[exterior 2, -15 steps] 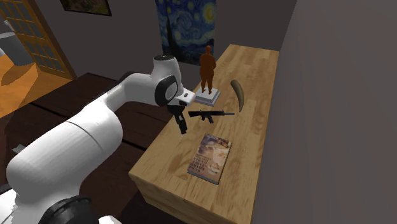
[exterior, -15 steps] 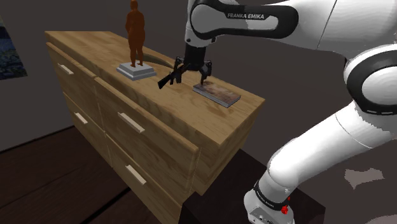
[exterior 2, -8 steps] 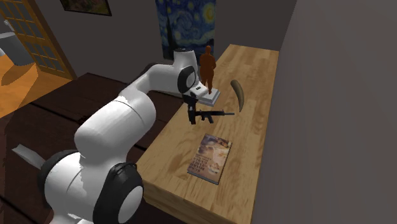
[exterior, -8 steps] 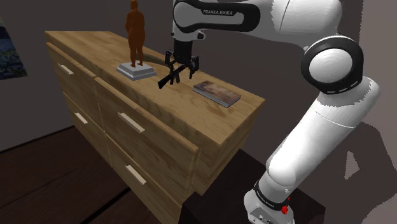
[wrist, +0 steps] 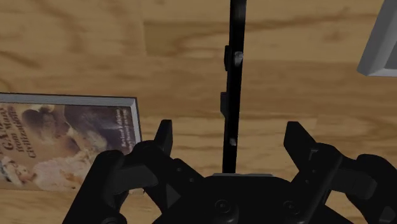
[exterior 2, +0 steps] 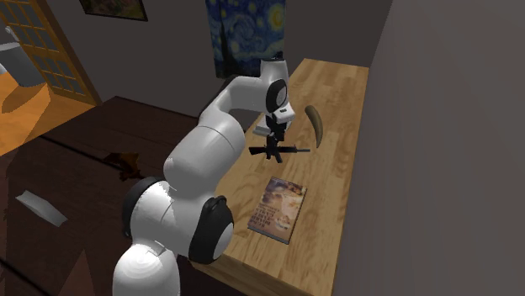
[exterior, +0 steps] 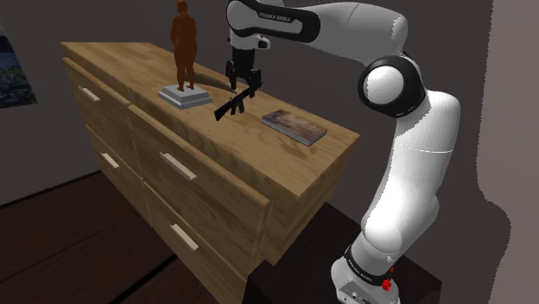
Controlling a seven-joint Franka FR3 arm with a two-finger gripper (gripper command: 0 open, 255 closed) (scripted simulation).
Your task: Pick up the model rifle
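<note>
We are holding our pincer [wrist: 229, 137] released, fingers apart, just above the black model rifle [wrist: 236, 60], which is lying between them untouched, and we are fearing that an uneven closing may be twisting this thin thing away, towards the book [wrist: 70, 137] beside one finger.

Figurine [exterior: 183, 43], book [exterior: 295, 126] and curved horn [exterior 2: 317, 120] sit on a wooden dresser [exterior: 285, 164].

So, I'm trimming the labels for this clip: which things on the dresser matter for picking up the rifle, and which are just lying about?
Part of the job: black model rifle, lying on the dresser top; gripper, open, just above it.
Lying about: brown figurine on a grey base; book; dark curved horn.
</note>
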